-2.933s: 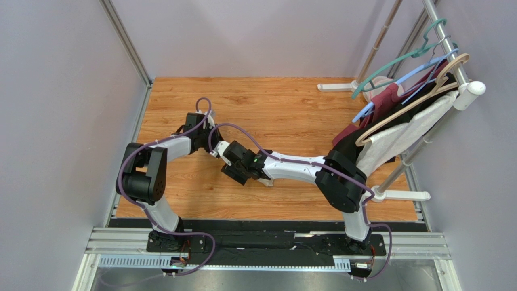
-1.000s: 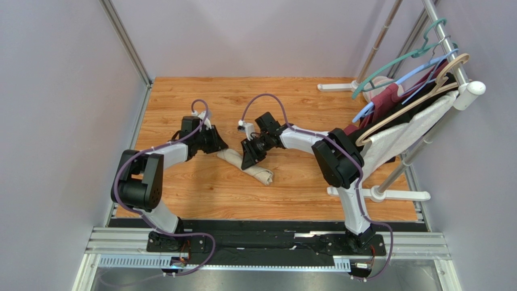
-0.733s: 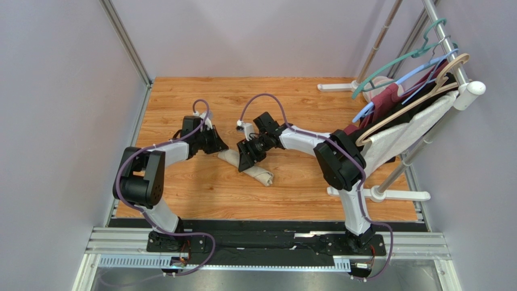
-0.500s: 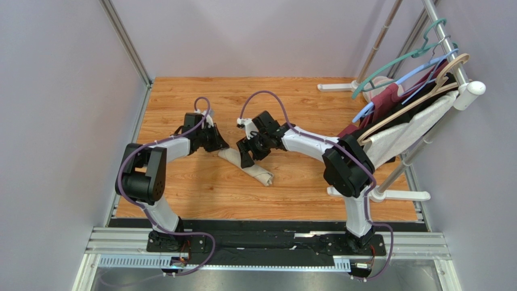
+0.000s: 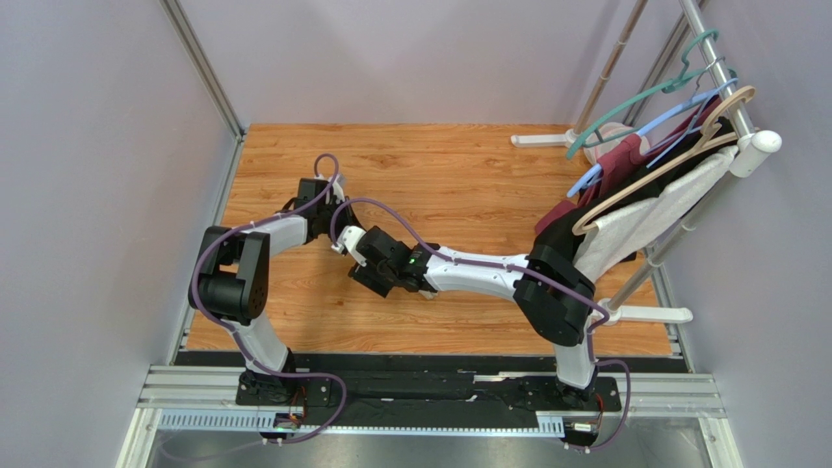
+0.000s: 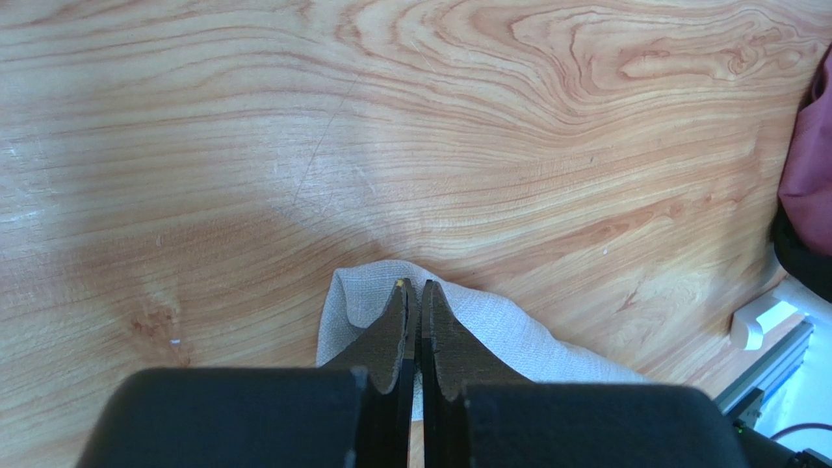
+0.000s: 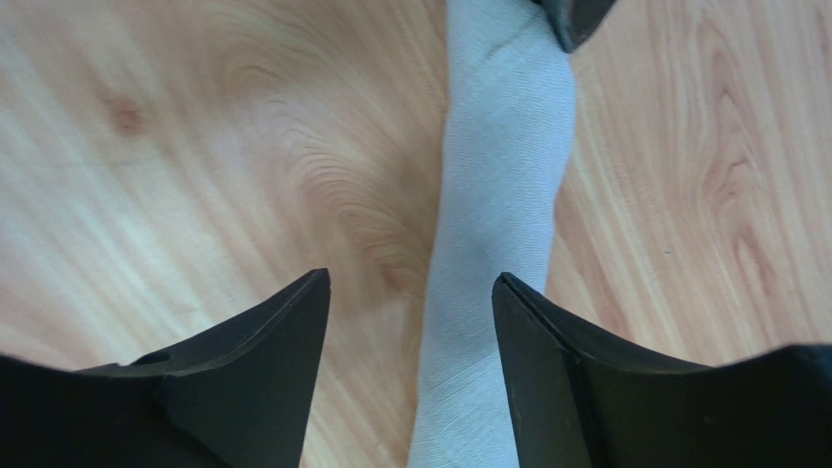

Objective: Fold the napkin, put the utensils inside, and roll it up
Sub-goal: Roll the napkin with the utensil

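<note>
Left gripper (image 6: 413, 286) is pinched fully closed, tips at one end of the rolled-up napkin (image 7: 498, 175) lying on the wooden table (image 7: 146, 195). Can't tell if it's nipping any cloth. Right gripper (image 7: 410, 278) hangs wide open, straddling the roll, holding nothing.

Woven matt cloth napkin (image 7: 498, 195), grained wooden table (image 6: 488, 146)

The left gripper (image 6: 414, 288) is pinched closed, the right gripper (image 7: 410, 278) spread wide.
</note>
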Available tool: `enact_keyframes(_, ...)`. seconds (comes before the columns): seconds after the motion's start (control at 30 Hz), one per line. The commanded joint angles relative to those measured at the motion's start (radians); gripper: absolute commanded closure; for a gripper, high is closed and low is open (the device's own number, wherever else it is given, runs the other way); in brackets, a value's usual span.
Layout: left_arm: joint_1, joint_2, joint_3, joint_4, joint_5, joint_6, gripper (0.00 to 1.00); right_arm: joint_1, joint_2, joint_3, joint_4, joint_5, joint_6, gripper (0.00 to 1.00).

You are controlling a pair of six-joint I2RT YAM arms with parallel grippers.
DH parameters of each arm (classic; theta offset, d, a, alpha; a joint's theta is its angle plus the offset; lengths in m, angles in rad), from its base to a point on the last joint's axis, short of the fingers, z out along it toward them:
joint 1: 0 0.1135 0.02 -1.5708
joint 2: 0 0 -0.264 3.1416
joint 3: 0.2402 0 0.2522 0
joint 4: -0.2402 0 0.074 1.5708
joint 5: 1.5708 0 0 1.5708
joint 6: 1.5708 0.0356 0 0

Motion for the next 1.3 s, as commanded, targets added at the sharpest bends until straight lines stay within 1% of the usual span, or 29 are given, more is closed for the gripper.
enact_keyframes(0.0,0.004,0.006,0.036,-0.02,-0.005,0.016,1.0,-0.014,0.045,0.02,0.045,0.12,-0.073,0.36)
enact_keyframes(0.23,0.004,0.004,0.042,-0.021,0.0,0.018,1.0,-0.014,0.089,0.011,0.06,0.123,-0.084,0.46)
enact_keyframes(0.37,0.004,0.004,0.043,-0.02,0.009,0.019,1.0,-0.023,0.12,0.018,0.063,0.151,-0.078,0.48)
enact_keyframes(0.53,0.004,-0.002,0.042,0.0,0.037,0.018,1.0,-0.058,0.145,0.027,0.053,0.119,-0.058,0.51)
enact_keyframes(0.57,0.004,-0.007,0.042,0.008,0.041,0.015,0.98,-0.065,0.146,0.027,0.048,0.108,-0.056,0.52)
enact_keyframes(0.6,0.004,-0.01,0.043,0.011,0.041,0.013,0.95,-0.069,0.148,0.027,0.043,0.081,-0.052,0.52)
enact_keyframes(0.63,0.004,-0.011,0.045,0.011,0.043,0.011,0.87,-0.08,0.149,0.026,0.04,0.067,-0.044,0.53)
enact_keyframes(0.7,0.004,-0.022,0.046,0.014,0.04,0.007,0.79,-0.092,0.151,0.027,0.028,0.021,-0.032,0.54)
enact_keyframes(0.73,0.004,-0.025,0.05,0.014,0.038,0.004,0.67,-0.104,0.152,0.026,0.025,0.004,-0.026,0.55)
enact_keyframes(0.77,0.004,-0.034,0.051,0.011,0.028,-0.001,0.6,-0.112,0.154,0.032,0.019,-0.016,-0.009,0.56)
enact_keyframes(0.8,0.004,-0.042,0.051,0.008,0.018,-0.001,0.55,-0.121,0.157,0.04,-0.001,-0.063,0.0,0.56)
enact_keyframes(0.83,0.004,-0.05,0.056,0.003,0.005,-0.002,0.44,-0.138,0.169,0.046,-0.01,-0.083,0.013,0.57)
enact_keyframes(0.9,0.004,-0.08,0.059,-0.026,-0.07,-0.015,0.35,-0.152,0.178,0.063,-0.035,-0.111,0.039,0.59)
enact_keyframes(0.97,0.008,-0.126,0.054,-0.041,-0.15,-0.034,0.21,-0.169,0.195,0.087,-0.061,-0.116,0.054,0.61)
enact_keyframes(1.0,0.016,-0.143,0.048,-0.041,-0.178,-0.044,0.1,-0.174,0.2,0.092,-0.082,-0.113,0.071,0.62)
enact_keyframes(1.03,0.02,-0.165,0.034,-0.037,-0.202,-0.054,0.07,-0.181,0.203,0.095,-0.089,-0.114,0.079,0.62)
enact_keyframes(1.07,0.025,-0.204,0.027,-0.033,-0.245,-0.068,0.05,-0.189,0.206,0.095,-0.092,-0.114,0.088,0.62)
enact_keyframes(1.1,0.037,-0.224,0.019,-0.035,-0.264,-0.074,0.01,-0.193,0.209,0.092,-0.098,-0.11,0.106,0.62)
enact_keyframes(1.17,0.051,-0.282,0.001,-0.035,-0.307,-0.082,0.01,-0.213,0.214,0.089,-0.101,-0.104,0.128,0.62)
enact_keyframes(1.27,0.077,-0.361,-0.027,-0.043,-0.334,-0.088,0.01,-0.246,0.22,0.086,-0.109,-0.076,0.175,0.62)
